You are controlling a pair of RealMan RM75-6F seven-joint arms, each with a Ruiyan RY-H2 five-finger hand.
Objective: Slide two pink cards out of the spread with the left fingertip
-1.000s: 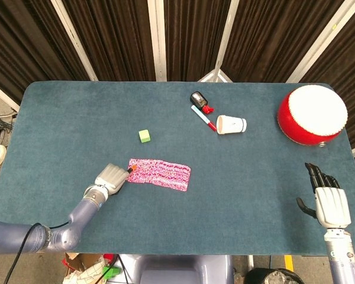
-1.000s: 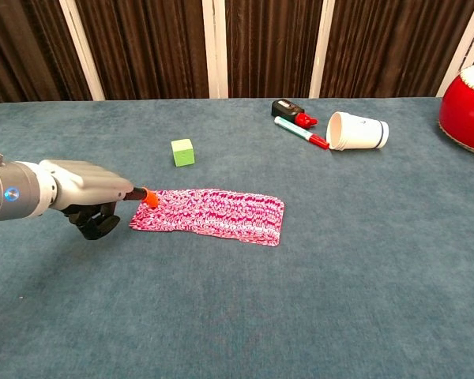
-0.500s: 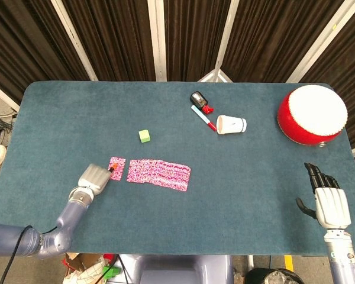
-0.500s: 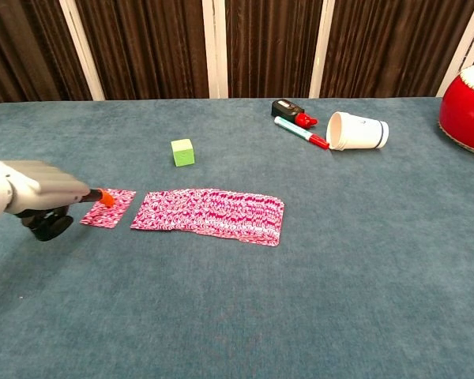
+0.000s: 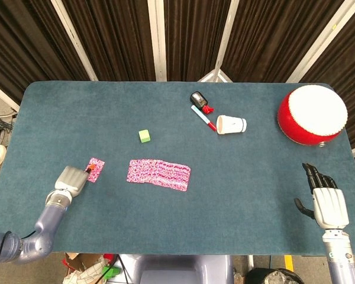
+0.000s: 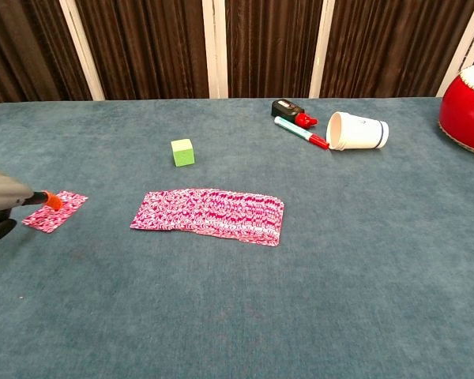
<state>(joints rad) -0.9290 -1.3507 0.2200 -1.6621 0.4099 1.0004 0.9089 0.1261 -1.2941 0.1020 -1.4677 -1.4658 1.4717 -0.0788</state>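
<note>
A single pink patterned card (image 5: pixel 95 169) (image 6: pixel 57 212) lies on the blue table, well left of the spread of pink cards (image 5: pixel 158 173) (image 6: pixel 209 215). My left hand (image 5: pixel 71 177) (image 6: pixel 0 204) sits at the card's left edge, its orange fingertip (image 5: pixel 90 170) (image 6: pixel 52 199) pressing on the card while the other fingers stay curled in. The chest view cuts off the rear of this hand at the frame's left edge. My right hand (image 5: pixel 325 200) hovers near the table's front right corner, fingers spread and holding nothing.
A green cube (image 5: pixel 144 136) (image 6: pixel 183 151) sits behind the spread. Further back right are a marker (image 5: pixel 204 118) (image 6: pixel 301 133), a small black and red object (image 5: pixel 199 99), a paper cup (image 5: pixel 232 124) (image 6: pixel 359 131) on its side, and a red drum (image 5: pixel 311 114) (image 6: pixel 468 106).
My left fingertip has dragged one pink card leftward out of the spread, from touching its left end to well clear of it. The right hand has barely moved.
</note>
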